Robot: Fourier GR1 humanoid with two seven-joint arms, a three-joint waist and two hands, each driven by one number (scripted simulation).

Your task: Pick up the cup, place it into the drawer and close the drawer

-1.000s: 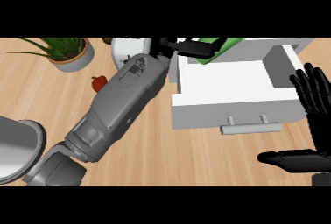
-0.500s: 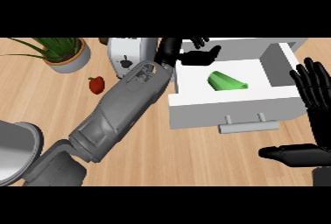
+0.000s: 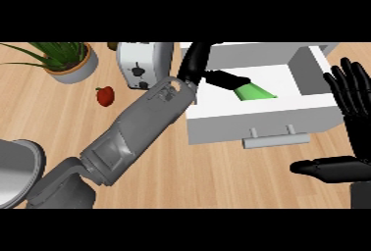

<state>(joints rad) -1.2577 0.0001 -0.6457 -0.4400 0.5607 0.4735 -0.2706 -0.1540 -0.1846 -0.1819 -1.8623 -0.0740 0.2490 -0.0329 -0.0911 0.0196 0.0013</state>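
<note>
The green cup [image 3: 255, 92] lies on its side inside the open white drawer [image 3: 253, 122], near the middle. My left arm reaches up from the lower left. My left hand [image 3: 203, 67] hovers over the drawer's left rim, fingers straight up and thumb stretched out toward the cup's left edge; it holds nothing. My right hand [image 3: 353, 100] rests open at the right edge, fingers up, beside the drawer's right wall. The drawer's handle [image 3: 276, 139] faces me.
A white toaster [image 3: 144, 63] stands left of the drawer, next to my left forearm. A potted plant [image 3: 69, 59] is at the back left and a red fruit [image 3: 106, 95] in front of it. A grey metal pot [image 3: 14, 171] shows at the lower left.
One second ago my left hand held the green cup over the drawer's far side. The cup now lies in the drawer, and the hand has let go and drawn back to the left rim.
</note>
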